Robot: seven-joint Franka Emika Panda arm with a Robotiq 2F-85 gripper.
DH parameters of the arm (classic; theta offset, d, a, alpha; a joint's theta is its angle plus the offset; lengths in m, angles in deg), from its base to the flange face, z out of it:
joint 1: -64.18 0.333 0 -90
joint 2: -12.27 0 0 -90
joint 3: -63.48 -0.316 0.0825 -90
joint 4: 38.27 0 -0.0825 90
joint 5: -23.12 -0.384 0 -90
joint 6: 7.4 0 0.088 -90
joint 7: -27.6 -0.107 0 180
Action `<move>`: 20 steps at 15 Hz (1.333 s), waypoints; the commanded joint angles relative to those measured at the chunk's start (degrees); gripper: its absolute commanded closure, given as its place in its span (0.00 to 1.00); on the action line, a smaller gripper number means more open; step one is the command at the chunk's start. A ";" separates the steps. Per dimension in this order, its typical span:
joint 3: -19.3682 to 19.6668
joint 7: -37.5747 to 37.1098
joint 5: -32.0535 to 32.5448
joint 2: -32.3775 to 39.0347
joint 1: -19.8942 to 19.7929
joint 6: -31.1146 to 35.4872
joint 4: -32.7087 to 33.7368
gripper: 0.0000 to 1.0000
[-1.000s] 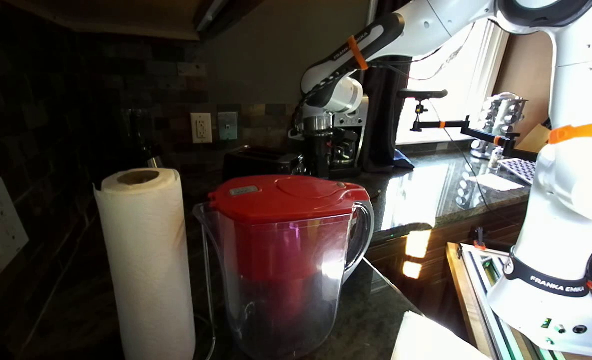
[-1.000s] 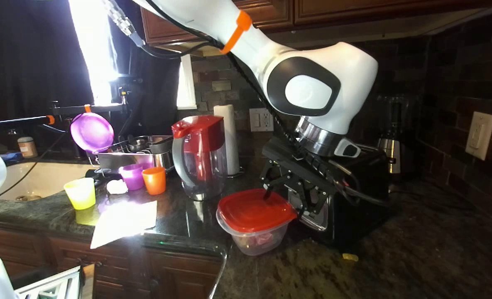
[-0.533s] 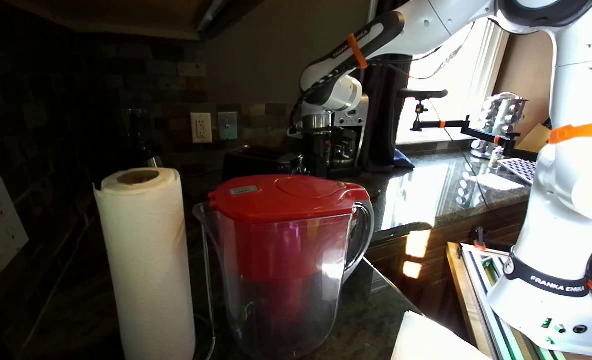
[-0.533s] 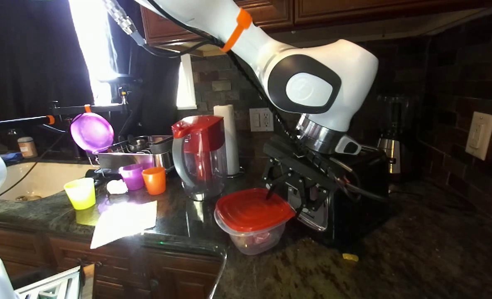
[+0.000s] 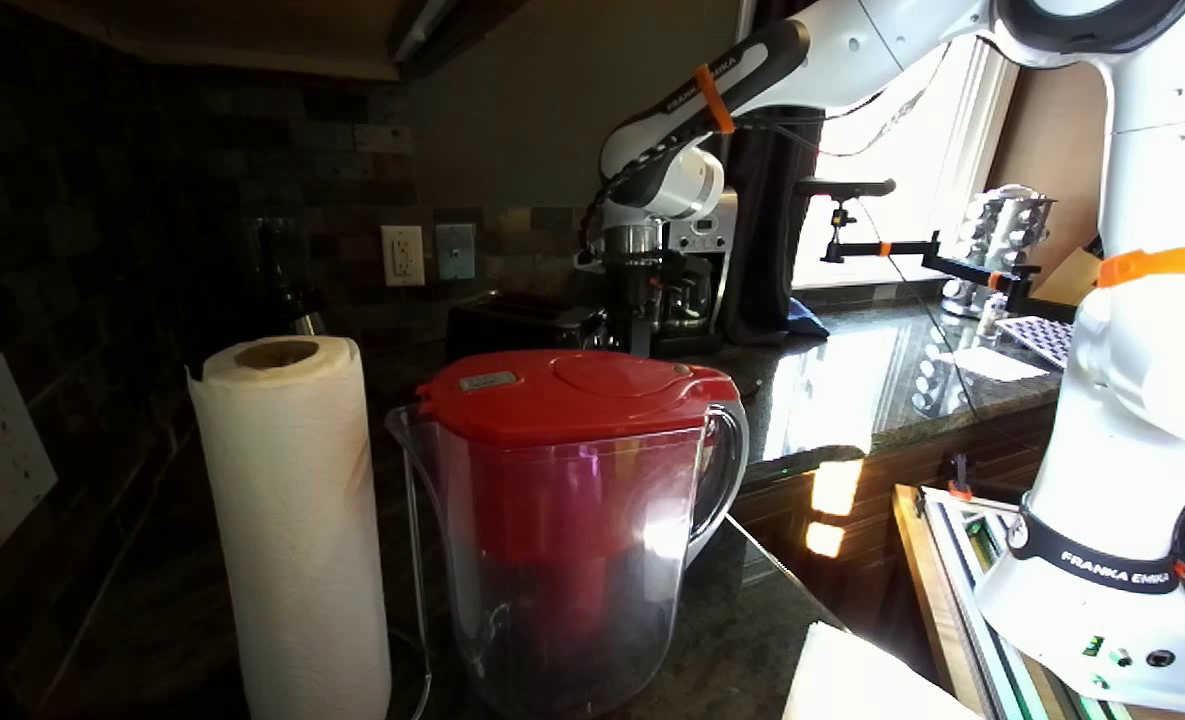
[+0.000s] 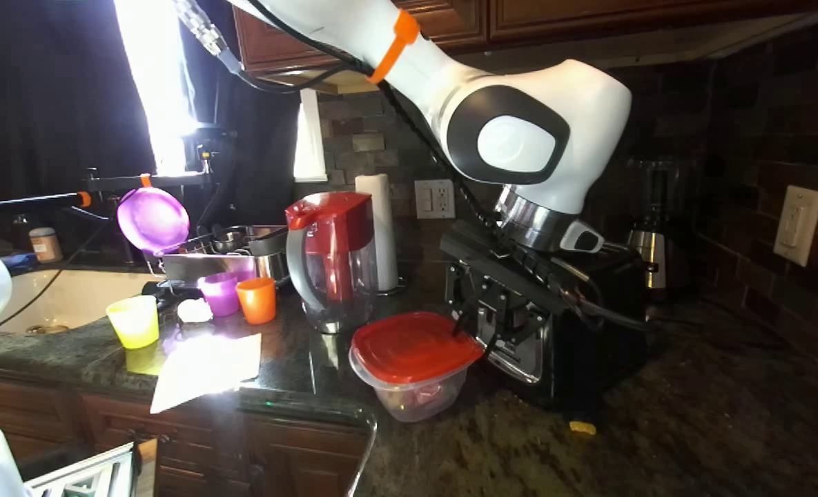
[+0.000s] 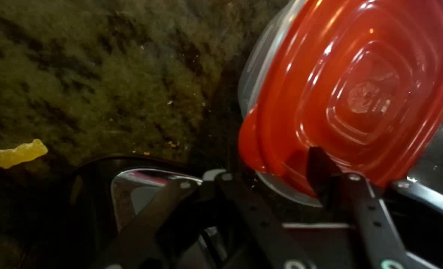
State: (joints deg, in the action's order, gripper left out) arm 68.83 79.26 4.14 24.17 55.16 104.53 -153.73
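Around me is a kitchen: wooden cabinets [image 6: 588,17] overhead; stone counter [image 6: 664,442]; sink [image 6: 98,291]; dish rack [image 6: 195,266]; toaster [image 6: 598,338]; coffee maker [image 5: 707,232]; water filter pitcher [image 5: 572,490]; paper-towel roll [image 5: 297,520]; brick-patterned backsplash [image 6: 353,114]; orange cup [image 6: 257,301]; purple cup [image 6: 218,295]; yellow cup [image 6: 134,322].

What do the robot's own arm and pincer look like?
The arm is white and rounded, with dark panels, a silver wrist collar, orange straps and a black cable along it; a black base band reads FRANKA EMIKA. The pincer is black, with angular linkages, round bolts and slim fingers.
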 commanded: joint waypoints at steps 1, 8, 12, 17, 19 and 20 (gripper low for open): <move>-0.58 -1.14 0.04 -0.63 -0.54 -1.11 -0.02 0.54; -0.50 -2.85 0.88 -1.55 -0.34 -0.54 -0.54 0.39; -0.24 -3.35 3.06 -1.94 -0.24 -0.48 -0.81 0.11; -0.27 -3.78 5.61 -1.90 -0.18 -0.52 -1.08 0.06; -0.35 -4.12 6.33 -1.75 -0.13 -0.62 -1.11 0.13; -0.37 -4.23 6.73 -1.74 -0.08 -0.51 -1.23 0.16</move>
State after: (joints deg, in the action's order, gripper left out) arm 68.74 76.26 9.17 23.24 55.13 104.53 -153.88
